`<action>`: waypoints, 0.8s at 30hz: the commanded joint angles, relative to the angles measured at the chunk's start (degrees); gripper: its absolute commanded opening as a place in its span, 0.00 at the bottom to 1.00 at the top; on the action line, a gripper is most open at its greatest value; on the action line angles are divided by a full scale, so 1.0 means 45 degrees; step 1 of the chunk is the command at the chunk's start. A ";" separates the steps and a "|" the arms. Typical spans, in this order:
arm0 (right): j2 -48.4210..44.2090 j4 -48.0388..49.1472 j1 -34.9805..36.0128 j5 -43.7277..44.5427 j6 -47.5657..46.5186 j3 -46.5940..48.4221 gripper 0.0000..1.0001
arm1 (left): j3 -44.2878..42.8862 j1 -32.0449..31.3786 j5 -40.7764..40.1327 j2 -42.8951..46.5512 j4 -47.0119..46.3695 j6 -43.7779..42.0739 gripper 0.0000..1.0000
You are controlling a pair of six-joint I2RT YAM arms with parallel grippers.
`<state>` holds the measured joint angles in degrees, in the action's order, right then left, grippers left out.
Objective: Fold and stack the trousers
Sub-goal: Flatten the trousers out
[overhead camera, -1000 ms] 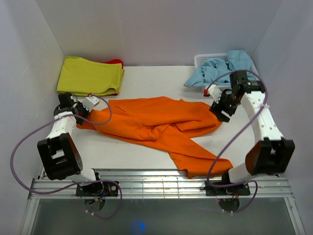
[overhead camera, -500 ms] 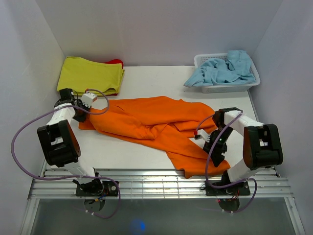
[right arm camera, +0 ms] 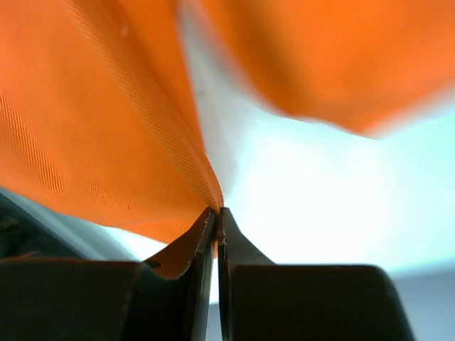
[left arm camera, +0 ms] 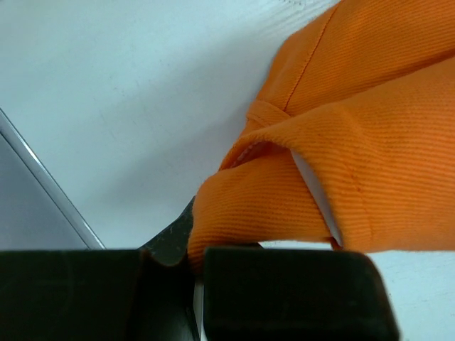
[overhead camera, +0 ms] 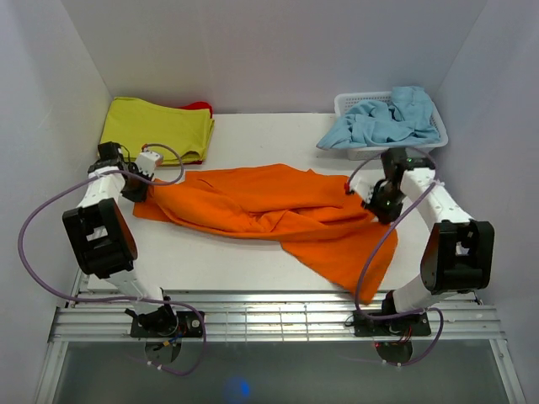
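White counter (overhead camera: 227,265) is carrying the orange trousers (overhead camera: 269,210), which are lying stretched between the two tools, with one leg trailing from the right tool (overhead camera: 376,204) toward the near edge. That tool is pinching a thin fold of the fabric, and the left tool (overhead camera: 139,187) is clenching a bunched edge at the other end. This looks like a spreading pull. Both tools should be drawing apart evenly and low, flattening wrinkles without the cloth slipping out. Just beyond the left tool a folded yellow-green cloth (overhead camera: 156,130) is lying. Beyond the right tool a white basket (overhead camera: 396,153) is holding a light blue garment (overhead camera: 383,122). Plain white walls are enclosing everything.
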<state>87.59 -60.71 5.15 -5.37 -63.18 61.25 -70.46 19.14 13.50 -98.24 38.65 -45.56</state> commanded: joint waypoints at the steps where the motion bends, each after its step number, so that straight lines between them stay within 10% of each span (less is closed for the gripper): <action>1: -0.0228 0.0698 -0.0615 0.1795 -0.1388 0.3510 0.08 | -0.1566 0.0336 0.0495 -0.0218 0.1368 -0.0304 0.00; 9: -0.0654 0.1595 -0.2040 0.3420 -0.3224 0.5198 0.08 | -0.3468 0.1001 0.1960 -0.0086 0.2838 0.0242 0.00; 24: -0.9523 0.2768 -0.3253 0.2618 -0.9670 -0.6673 0.08 | 0.4326 0.1509 0.2939 0.6867 0.2697 -0.6376 0.00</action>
<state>46.00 -50.68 -8.40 4.67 -99.39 34.87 -54.98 25.45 24.73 -71.48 48.64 -65.17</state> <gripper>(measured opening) 0.081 0.107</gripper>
